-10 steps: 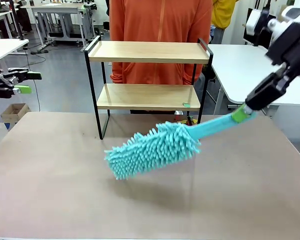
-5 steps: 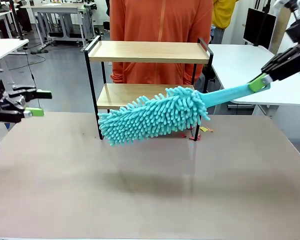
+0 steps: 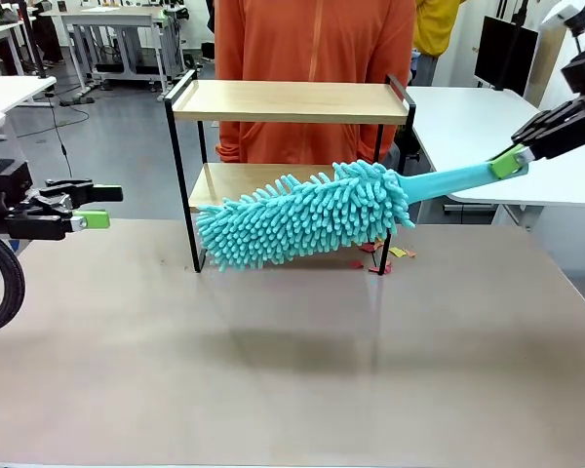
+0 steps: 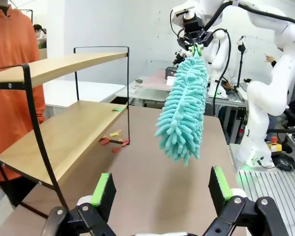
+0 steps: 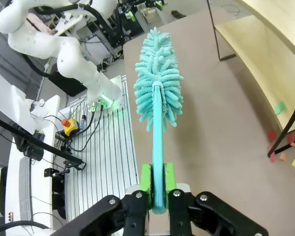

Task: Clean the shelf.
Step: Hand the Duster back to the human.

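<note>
The worktop (image 3: 273, 370) spreads below both arms. At its far side, ahead of the right end effector (image 3: 515, 159), stands the shelf (image 3: 291, 101), two wooden boards in a black frame, with a person in an orange top (image 3: 312, 58) just behind it. The duster (image 3: 302, 216), a turquoise fluffy head on a long handle, reaches out from the right end effector toward the shelf. That end effector is pressed tight on the handle's end, green pads on either side. In the front view the head hangs level with the lower board (image 3: 283, 185), in front of it; whether the fibres touch the board I cannot tell. The left end effector (image 3: 90, 207) hovers off to the side with its jaws spread wide and nothing between them. Small coloured scraps (image 3: 378, 255) lie on the worktop by the shelf's leg, below the handle, and one green scrap (image 5: 280, 107) sits on the lower board.

The step in hand looks like bringing the open left end effector to the tip of the duster's head. To sweep the lower board well later, I judge the head should slide in between the two boards, stay flat, and draw lengthwise toward the open front, keeping the handle clear of the frame post so the light shelf is not shoved.
</note>
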Tool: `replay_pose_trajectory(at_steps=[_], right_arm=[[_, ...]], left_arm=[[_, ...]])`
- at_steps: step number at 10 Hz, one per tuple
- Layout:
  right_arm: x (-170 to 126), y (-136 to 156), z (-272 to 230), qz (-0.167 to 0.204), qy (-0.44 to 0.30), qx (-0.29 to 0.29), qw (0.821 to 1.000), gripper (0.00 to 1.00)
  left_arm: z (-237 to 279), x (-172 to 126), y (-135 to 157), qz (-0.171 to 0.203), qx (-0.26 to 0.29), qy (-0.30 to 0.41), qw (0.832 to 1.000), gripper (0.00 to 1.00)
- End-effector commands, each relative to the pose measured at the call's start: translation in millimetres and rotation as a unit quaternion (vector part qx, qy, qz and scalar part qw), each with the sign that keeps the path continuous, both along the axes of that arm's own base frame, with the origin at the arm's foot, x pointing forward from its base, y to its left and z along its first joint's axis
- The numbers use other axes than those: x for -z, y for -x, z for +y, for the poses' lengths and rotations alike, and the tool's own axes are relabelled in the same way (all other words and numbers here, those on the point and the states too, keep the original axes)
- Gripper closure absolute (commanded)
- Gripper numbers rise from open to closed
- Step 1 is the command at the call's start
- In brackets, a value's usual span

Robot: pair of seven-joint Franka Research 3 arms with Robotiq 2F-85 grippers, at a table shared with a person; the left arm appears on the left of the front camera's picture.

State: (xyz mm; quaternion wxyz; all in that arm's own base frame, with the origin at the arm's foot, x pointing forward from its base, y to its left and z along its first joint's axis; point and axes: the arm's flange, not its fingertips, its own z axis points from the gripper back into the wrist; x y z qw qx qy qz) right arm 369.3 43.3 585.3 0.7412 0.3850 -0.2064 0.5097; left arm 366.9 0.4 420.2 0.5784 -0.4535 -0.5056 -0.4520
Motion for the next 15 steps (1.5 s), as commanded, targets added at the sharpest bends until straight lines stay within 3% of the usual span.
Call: replay_pose_trajectory(at_steps=[1, 4, 7, 12, 13, 15], right_arm=[[-8, 3, 0, -0.013, -0.006, -0.006, 1.0, 0.86], [7, -6, -8, -0.012, -0.022, 0.015, 1.0, 0.86], [32, -20, -21, -0.038, -0.09, -0.014, 0.995, 0.86], [48, -28, -31, -0.051, -0.124, -0.073, 0.988, 0.86], [48, -25, -29, -0.034, -0.096, -0.032, 0.994, 0.86], [48, -25, -29, -0.034, -0.096, -0.032, 0.994, 0.86]], left_arm=[[7, 2, 3, -0.019, -0.001, -0.007, 1.0, 0.0], [-26, 9, 3, 0.011, 0.019, 0.008, 1.0, 0.0], [-63, 11, 16, 0.015, 0.009, 0.025, 1.0, 0.0], [-103, 17, 21, 0.023, -0.007, 0.052, 0.998, 0.0], [-105, 17, 21, 0.021, 0.001, 0.057, 0.998, 0.0], [-114, 18, 22, 0.021, 0.039, 0.069, 0.997, 0.0]])
